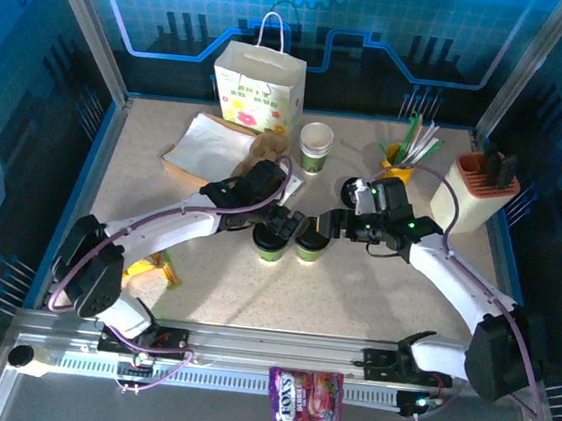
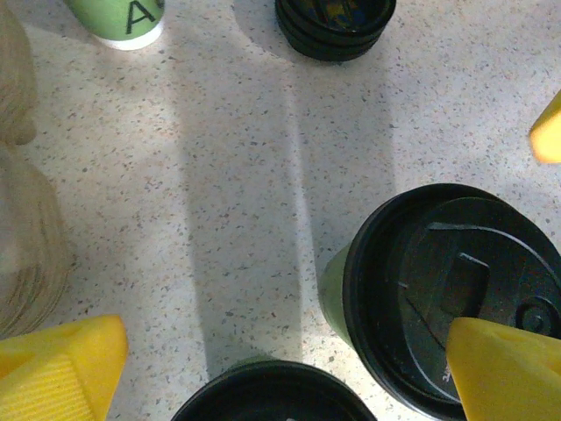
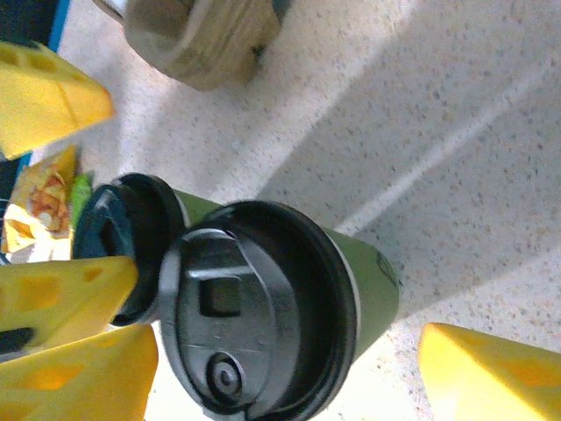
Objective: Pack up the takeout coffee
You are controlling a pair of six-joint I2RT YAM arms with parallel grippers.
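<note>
Top external: we see two black-lidded white-and-green paper cups [image 1: 271,242] side by side on speckled counter [image 1: 373,291]; left jaws, right jaws wide apart, gripping nothing.

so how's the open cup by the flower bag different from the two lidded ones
The open cup has no lid; the two lidded cups wear black lids. The open cup stands at the back, by the flower bag; the lidded cups stand side by side farther forward. All are upright paper cups.

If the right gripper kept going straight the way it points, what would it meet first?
Probably the black lid of the nearer coffee cup, which sits between the right gripper's fingers; depth is unclear.
</note>
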